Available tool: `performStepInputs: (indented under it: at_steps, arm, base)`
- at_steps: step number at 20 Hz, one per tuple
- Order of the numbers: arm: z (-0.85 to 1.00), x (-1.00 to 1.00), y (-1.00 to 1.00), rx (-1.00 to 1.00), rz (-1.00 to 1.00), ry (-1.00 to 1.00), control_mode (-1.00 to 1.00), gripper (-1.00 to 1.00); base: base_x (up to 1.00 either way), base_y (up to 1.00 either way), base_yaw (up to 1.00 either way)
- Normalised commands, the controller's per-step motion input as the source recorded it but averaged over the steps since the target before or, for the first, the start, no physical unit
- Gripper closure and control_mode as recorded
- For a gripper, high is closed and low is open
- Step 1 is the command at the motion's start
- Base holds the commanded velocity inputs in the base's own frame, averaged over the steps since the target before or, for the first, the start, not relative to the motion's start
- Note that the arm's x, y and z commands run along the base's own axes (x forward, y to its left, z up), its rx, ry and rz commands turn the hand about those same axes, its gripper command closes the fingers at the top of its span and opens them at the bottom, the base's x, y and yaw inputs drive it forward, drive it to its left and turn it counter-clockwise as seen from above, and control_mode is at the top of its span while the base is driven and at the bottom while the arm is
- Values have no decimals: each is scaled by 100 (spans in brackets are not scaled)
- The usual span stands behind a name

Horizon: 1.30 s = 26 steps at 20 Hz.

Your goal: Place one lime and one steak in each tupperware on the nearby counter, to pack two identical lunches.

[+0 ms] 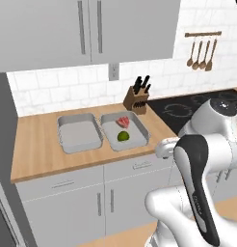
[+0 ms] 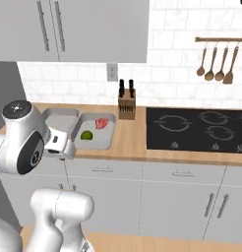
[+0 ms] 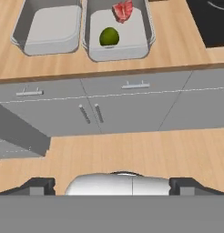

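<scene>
Two grey tupperwares stand side by side on the counter (image 1: 38, 144). The left tupperware (image 1: 79, 132) holds nothing. The right tupperware (image 1: 139, 130) holds a green lime (image 1: 123, 136) and a red steak (image 1: 123, 121) behind it. In the hand view both tubs sit at the top: the bare one (image 3: 48, 27), and the other one (image 3: 143, 27) with the lime (image 3: 109, 37) and the steak (image 3: 123, 11). My gripper (image 3: 113, 185) is open, with nothing between its fingertips (image 3: 38, 185). It hangs over the floor in front of the cabinet fronts, back from the counter edge.
A knife block (image 1: 136, 99) stands just behind the right tub. A black cooktop (image 2: 196, 128) lies in the counter to the right, with utensils (image 2: 216, 61) hanging above it. Wall cabinets hang over the tubs, and a tall grey panel (image 1: 5, 159) bounds the counter's left end.
</scene>
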Motion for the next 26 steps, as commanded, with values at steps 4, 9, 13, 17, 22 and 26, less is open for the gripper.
performStepInputs:
  at_steps: [4,9,13,17,22,26]
  arm:
    - [0,0,0,0,0,0,100,-100]
    - [0,0,0,0,0,0,100,-100]
    - [0,0,0,0,0,0,100,-100]
    - [0,0,0,0,0,0,100,-100]
    - [0,0,0,0,0,0,100,-100]
    - [0,0,0,0,0,0,100,-100]
  base:
    - [-96,49,4]
    - [-22,100,2]
    - [0,100,0]
    - [-9,100,0]
    - [-36,100,0]
    - [-14,100,0]
